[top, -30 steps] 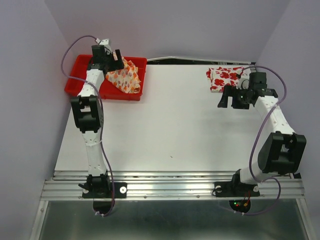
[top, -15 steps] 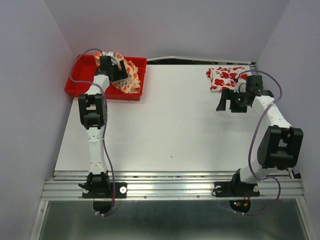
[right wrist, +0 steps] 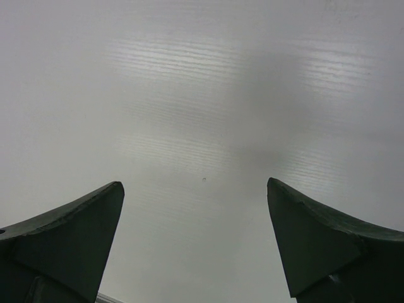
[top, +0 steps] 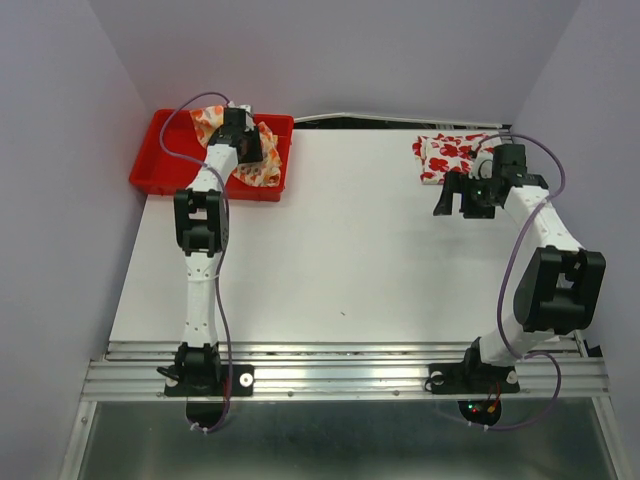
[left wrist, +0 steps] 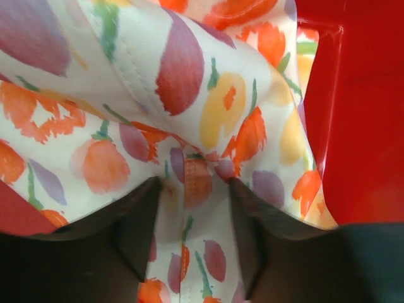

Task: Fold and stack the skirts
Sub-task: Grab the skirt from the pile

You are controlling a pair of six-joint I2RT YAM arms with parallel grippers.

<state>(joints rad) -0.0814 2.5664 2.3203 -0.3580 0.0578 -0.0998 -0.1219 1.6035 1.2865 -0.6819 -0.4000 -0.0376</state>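
- the cream skirt (top: 265, 170) lies crumpled in the tray (top: 155, 165) at the far left, filling its right half and spilling toward its far edge.
- the flowered skirt (top: 455, 152) lies flat on the table (top: 340, 250) at the far right corner, well apart from the cream one.
- the left gripper (left wrist: 192, 183) is pressed down into the cream skirt. its jaws are partly apart, with a raised fold and seam of the cloth between the fingers (left wrist: 136, 240). it cannot be told whether they pinch it.
- in the left wrist view the tray's red wall shows just right of the cloth.
- the right gripper (right wrist: 196, 189) hangs over bare table just near of the flowered skirt, not touching it. its jaws are spread wide with nothing between them.
- the left arm reaches far across the tray's near edge, and the right arm bends in from the right side.
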